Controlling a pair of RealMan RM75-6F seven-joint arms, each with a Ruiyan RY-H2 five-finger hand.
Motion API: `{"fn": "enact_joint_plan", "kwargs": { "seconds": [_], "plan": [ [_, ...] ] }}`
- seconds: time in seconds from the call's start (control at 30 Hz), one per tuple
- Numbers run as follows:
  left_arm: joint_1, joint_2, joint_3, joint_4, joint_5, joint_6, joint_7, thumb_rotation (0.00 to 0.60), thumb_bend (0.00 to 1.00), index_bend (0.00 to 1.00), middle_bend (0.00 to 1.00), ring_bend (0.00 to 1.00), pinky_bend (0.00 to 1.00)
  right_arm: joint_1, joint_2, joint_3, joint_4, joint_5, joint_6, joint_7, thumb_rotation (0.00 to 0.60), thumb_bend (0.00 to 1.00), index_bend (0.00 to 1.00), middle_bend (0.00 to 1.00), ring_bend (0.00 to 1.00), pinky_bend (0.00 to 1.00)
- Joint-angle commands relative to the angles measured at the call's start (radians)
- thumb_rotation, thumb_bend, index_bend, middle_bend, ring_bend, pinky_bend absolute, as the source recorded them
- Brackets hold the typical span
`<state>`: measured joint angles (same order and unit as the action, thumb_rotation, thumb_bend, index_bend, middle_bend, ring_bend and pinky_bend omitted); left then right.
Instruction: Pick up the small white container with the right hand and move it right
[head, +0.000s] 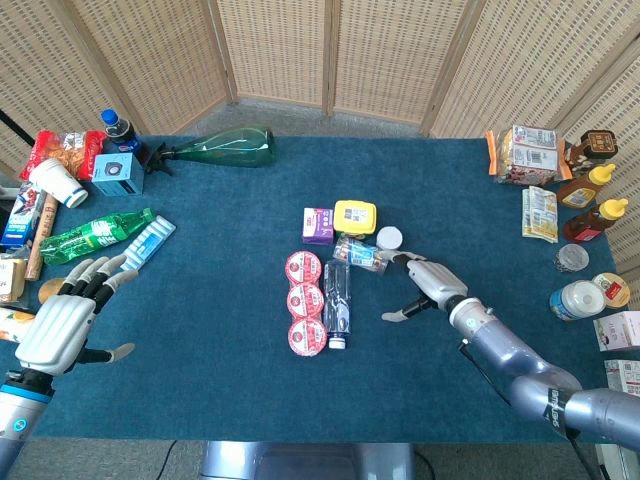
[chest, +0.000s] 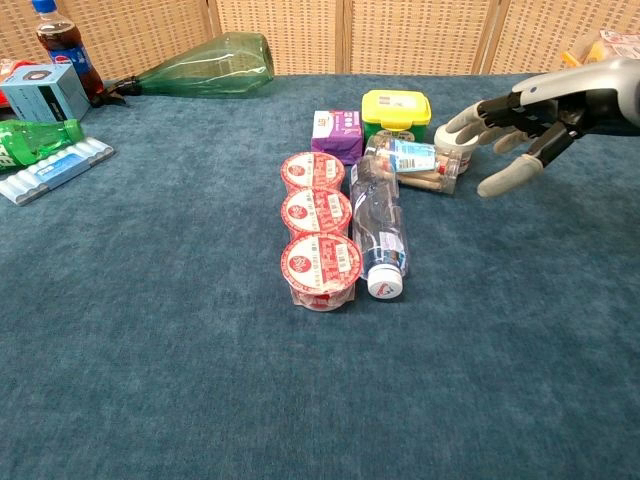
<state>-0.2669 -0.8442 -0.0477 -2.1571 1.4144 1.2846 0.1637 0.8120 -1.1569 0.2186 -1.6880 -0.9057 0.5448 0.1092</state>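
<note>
Grey-tipped fingers (chest: 468, 120) of the right hand (head: 432, 283) are spread apart, holding nothing; in the chest view the fingertips reach just over the small white round container (chest: 452, 150), contact unclear. Thumb sticks down and out, clear of the container. In the head view the small white round container (head: 389, 238) sits just beyond the right hand's fingers, near the middle of the blue carpeted table (head: 220, 320).

Container stands upright just right of the yellow lidded tub (head: 355, 216) and touching or nearly touching the clear tube of snacks lying on its side (head: 361, 255). Purple carton (head: 318, 225) is left of the tub. Below them, 3 red-lidded cups (head: 305, 300) stand in a column, with a clear plastic water bottle (head: 338, 302) lying alongside on their right, cap toward the robot.

Left hand (head: 62, 322) hovers at the table's near left edge, fingers spread, nothing in it.

Green glass bottle (head: 222, 148) lies on its side at the far left.
</note>
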Motion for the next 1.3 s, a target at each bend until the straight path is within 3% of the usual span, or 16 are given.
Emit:
{"fn": "enact_joint_plan", "kwargs": {
  "seconds": [0.03,0.27,0.67,0.9,1.3],
  "plan": [
    [0.003,0.001,0.001,0.000,-0.001,0.003,0.001,0.600,0.10,0.16,0.00,0.00,0.00,0.020,-0.020,-0.001,0.035,0.016,-0.021,0.009,0.502,0.00,0.00,0.00,0.00,0.00],
    [0.009,0.003,0.004,-0.003,0.001,0.008,0.003,0.600,0.10,0.16,0.00,0.00,0.00,0.047,-0.045,-0.005,0.081,0.023,-0.060,0.032,0.506,0.00,0.00,0.00,0.00,0.00],
    [0.006,-0.009,0.003,0.003,0.025,0.007,-0.003,0.600,0.10,0.16,0.00,0.00,0.00,0.074,-0.055,-0.024,-0.056,-0.030,-0.043,0.006,0.497,0.00,0.00,0.00,0.00,0.00],
    [0.024,-0.004,0.010,0.016,0.038,0.026,-0.029,0.600,0.10,0.16,0.00,0.00,0.00,0.129,-0.091,-0.027,-0.054,-0.001,-0.033,-0.026,0.499,0.00,0.00,0.00,0.00,0.00],
    [0.024,-0.016,0.007,0.030,0.047,0.027,-0.038,0.600,0.10,0.16,0.00,0.00,0.00,0.113,-0.017,-0.050,-0.064,0.035,0.005,-0.016,0.495,0.00,0.00,0.00,0.00,0.00]
  ]
}}
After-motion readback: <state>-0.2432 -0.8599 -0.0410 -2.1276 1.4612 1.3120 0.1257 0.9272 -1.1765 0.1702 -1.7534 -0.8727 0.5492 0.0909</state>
